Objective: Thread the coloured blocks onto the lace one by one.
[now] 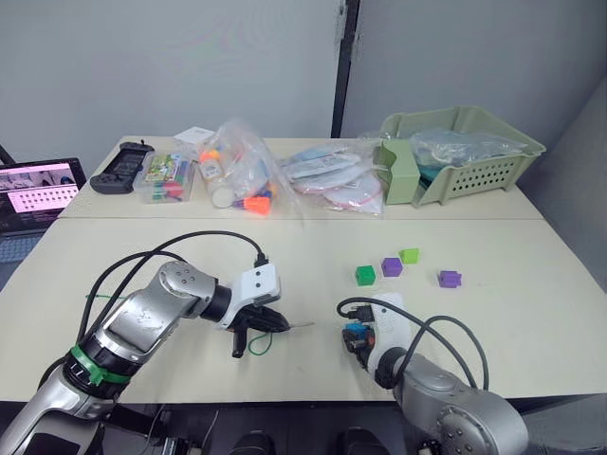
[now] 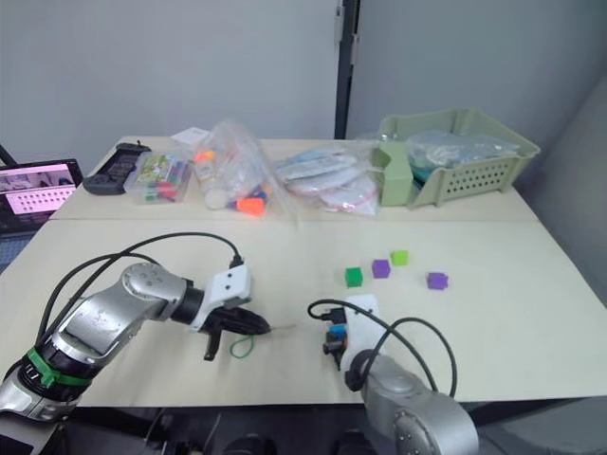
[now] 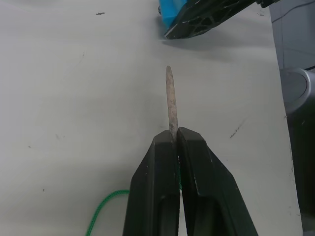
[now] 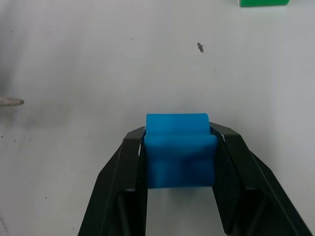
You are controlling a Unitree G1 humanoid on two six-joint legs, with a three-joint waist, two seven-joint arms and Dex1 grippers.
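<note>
Jaws hide the blue block's (image 4: 180, 147) sides and most lace (image 3: 170, 101).

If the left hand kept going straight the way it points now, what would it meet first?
Probably the blue block clamped in the right hand: the lace tip, pinched in the left hand, aims roughly there across bare table; depth is unclear.

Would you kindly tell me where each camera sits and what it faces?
Left eye and right eye views: on the head, looking down over both arms at the table.
Left wrist view: along the left gripper, shut on the lace tip.
Right wrist view: along the right gripper, shut on the blue block.
Both wrist views share that block and tip.
</note>
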